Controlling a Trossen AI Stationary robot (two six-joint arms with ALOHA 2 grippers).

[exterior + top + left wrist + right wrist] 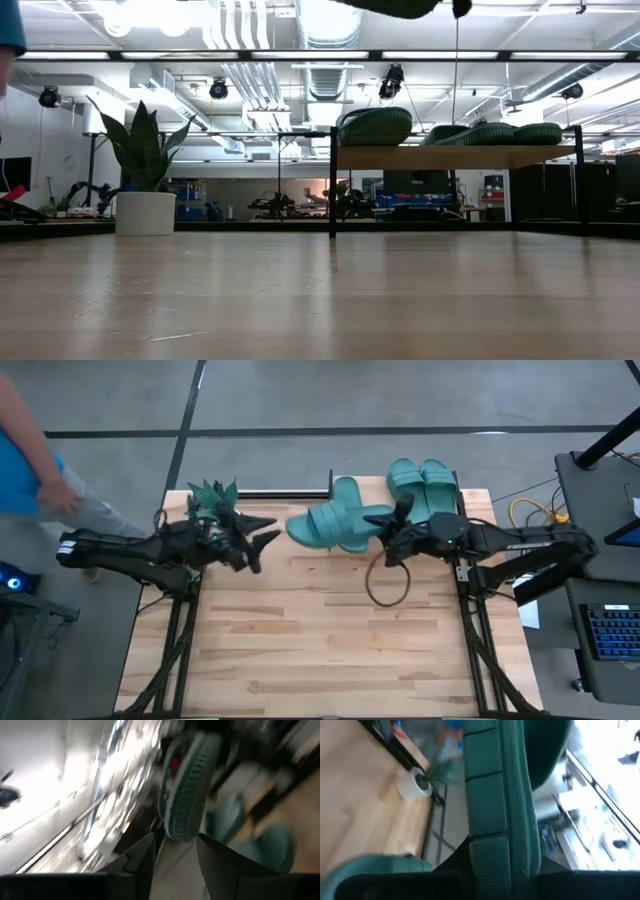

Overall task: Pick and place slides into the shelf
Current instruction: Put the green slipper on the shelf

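My right gripper (pixel 392 528) is shut on a teal slide (pixel 325 525) and holds it in the air just in front of the shelf (pixel 455 157). In the low view only its dark underside (pixel 390 6) shows at the top edge. Three more teal slides lie on the shelf's wooden top board, one near its left end (pixel 347 493) and two side by side at its right end (pixel 420 480). My left gripper (pixel 268 534) is open, hovering left of the held slide and touching nothing. The left wrist view sees the held slide (pixel 187 790) edge-on beyond the open fingers. My right gripper has the slide by the end of its sole nearest the table's right side (pixel 378 520), coming level from the right. In the right wrist view the treaded sole (pixel 487 835) runs away lengthwise from the fingers. The slide is lifted clear, lying across the table's width.
A spiky green plant in a white pot (pixel 213 497) stands at the table's far-left, close behind my left gripper. A dark cable loop (pixel 385 582) hangs under the right arm. A person in blue (pixel 25 455) stands beyond the far-left corner. Bare wood (pixel 320 640) fills the near half.
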